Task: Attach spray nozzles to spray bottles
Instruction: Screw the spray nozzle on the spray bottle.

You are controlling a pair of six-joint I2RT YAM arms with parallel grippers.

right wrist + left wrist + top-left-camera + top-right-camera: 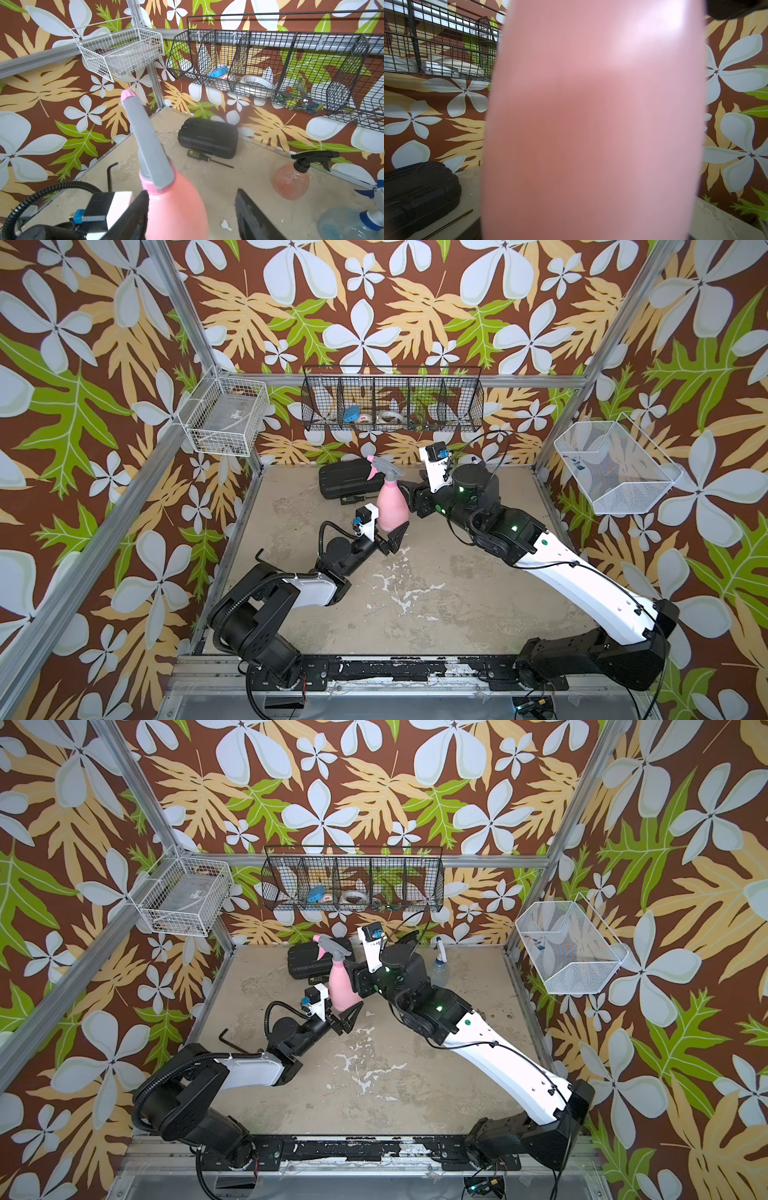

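While pinching the pink bottle upright just in front of the black case with the left end effector, and with the right end effector spread beneath the seated grey-and-pink nozzle, seems not yet done attaching; next calls for closing the right one at the nozzle's collar to tighten it.

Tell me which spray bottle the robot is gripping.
The pink bottle, with the grey nozzle; the orange bottle and bluish bottle stand apart, untouched.
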